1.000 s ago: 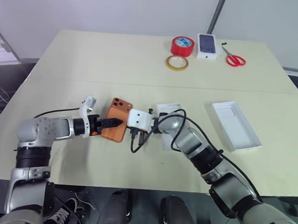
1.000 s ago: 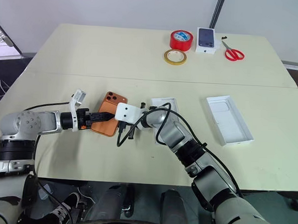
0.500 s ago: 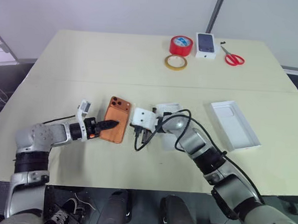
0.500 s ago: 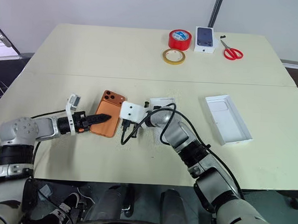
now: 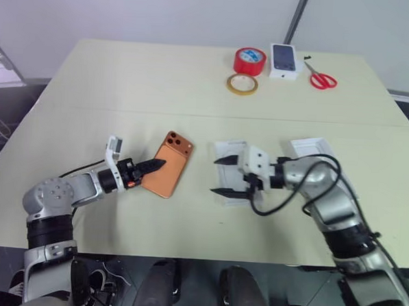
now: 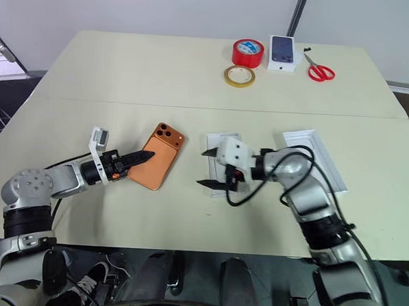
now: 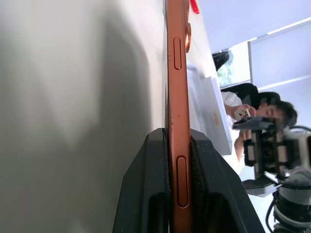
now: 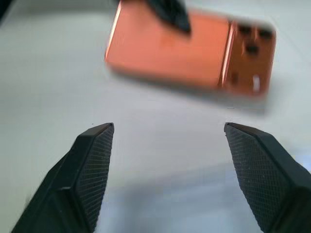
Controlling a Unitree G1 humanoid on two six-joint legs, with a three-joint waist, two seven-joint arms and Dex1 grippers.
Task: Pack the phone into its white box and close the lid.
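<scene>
Right gripper (image 5: 221,175) moved off phone (image 5: 170,170) toward 3 o'clock, fingers now wide apart, empty; left gripper (image 5: 156,165) pinches phone's edge.

Evenly and brightly lit from above, with soft, faint shadows under the arms on the table (image 5: 194,91) and no hard glare. Sharp across both head views, edges slightly bowed. Close and partly out of focus at the left wrist, bright window glare behind the phone (image 7: 176,121); motion-blurred at the right wrist, phone smeared, fingers (image 8: 87,165) crisper.
</scene>
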